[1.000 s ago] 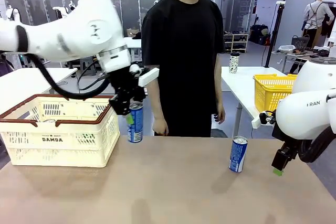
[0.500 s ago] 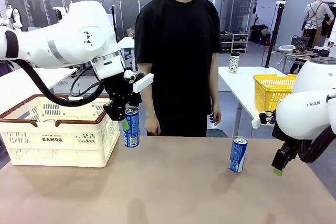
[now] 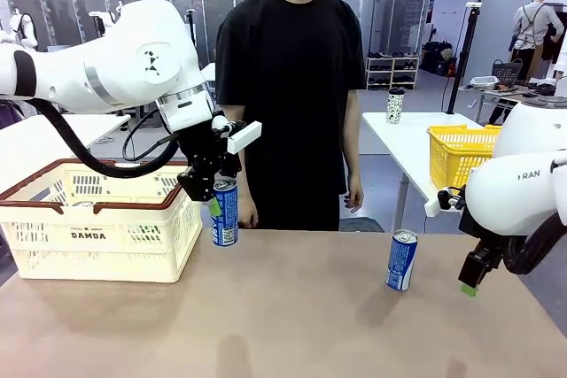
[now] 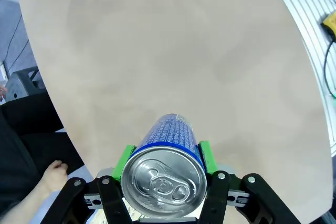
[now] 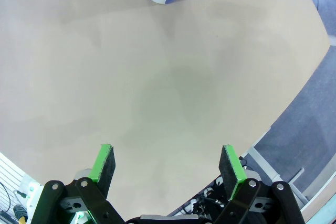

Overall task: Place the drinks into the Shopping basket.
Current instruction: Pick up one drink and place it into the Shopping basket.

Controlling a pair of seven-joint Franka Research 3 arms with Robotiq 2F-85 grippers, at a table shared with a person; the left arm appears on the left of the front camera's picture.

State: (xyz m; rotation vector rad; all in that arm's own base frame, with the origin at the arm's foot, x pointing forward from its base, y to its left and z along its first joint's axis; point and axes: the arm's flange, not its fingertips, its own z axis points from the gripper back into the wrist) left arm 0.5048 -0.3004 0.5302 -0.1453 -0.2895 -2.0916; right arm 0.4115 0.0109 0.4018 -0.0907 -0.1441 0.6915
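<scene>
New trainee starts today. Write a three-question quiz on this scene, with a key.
1. True or false: the right gripper is shut on a can.
2. Relative to the Shopping basket, the blue can in the left gripper is: A) inside it, B) outside, beside it, C) underneath it.
3. How many cans stand ungripped on the table?
Key: 1 false, it is open and empty; 2 B; 3 one, the second blue can.
</scene>
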